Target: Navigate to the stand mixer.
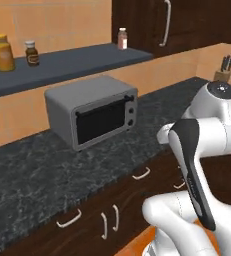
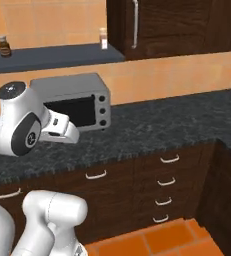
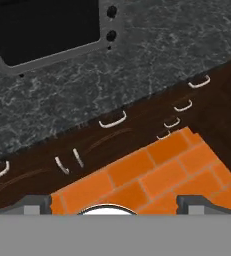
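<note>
The stand mixer is out of view. My gripper (image 3: 115,204) hangs in front of the dark granite counter (image 1: 32,170), looking down over the counter edge and the orange tile floor (image 3: 162,170). Its two dark fingertips (image 3: 37,202) stand far apart at the bottom of the hand view with nothing between them, so it is open. In the right base view my white hand (image 2: 62,128) sits just in front of the toaster oven.
A boxy grey toaster oven (image 1: 92,112) stands on the counter against the wall. A dark shelf (image 1: 62,62) above it carries several bottles. A knife block (image 1: 223,72) stands far right. Dark drawers (image 2: 162,185) run below, and the counter turns a corner at right (image 2: 227,145).
</note>
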Available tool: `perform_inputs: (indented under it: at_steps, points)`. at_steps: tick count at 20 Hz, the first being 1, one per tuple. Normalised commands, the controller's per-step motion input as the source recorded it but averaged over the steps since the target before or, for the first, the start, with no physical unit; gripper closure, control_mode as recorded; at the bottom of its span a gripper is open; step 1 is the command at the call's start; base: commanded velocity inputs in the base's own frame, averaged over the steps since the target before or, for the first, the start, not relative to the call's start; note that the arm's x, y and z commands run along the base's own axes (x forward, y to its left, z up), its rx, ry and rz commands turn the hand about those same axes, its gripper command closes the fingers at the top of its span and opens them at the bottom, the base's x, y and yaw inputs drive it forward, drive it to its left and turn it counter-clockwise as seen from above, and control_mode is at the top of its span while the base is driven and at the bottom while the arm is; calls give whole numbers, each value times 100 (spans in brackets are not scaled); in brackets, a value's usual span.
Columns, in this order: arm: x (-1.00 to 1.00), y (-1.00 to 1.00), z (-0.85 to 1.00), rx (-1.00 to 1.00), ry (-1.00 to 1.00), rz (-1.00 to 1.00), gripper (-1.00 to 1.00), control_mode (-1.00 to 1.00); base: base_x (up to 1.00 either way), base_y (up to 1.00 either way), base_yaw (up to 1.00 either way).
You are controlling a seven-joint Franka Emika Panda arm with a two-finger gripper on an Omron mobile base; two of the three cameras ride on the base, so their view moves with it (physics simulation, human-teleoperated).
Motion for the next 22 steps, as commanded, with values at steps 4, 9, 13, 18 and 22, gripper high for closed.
perform_inputs:
  at_steps: [4, 9, 13, 18, 22]
  points:
    - [0, 0, 0, 0, 0, 0, -100, 100, 0, -11, -98]
    - [0, 0, 0, 0, 0, 0, -100, 100, 0, 0, -100]
    - [0, 0, 0, 0, 0, 0, -100, 100, 0, -2, -99]
    - [0, 0, 0, 0, 0, 0, -100, 100, 0, -14, -97]
    - [0, 0, 0, 0, 0, 0, -100, 100, 0, -14, -96]
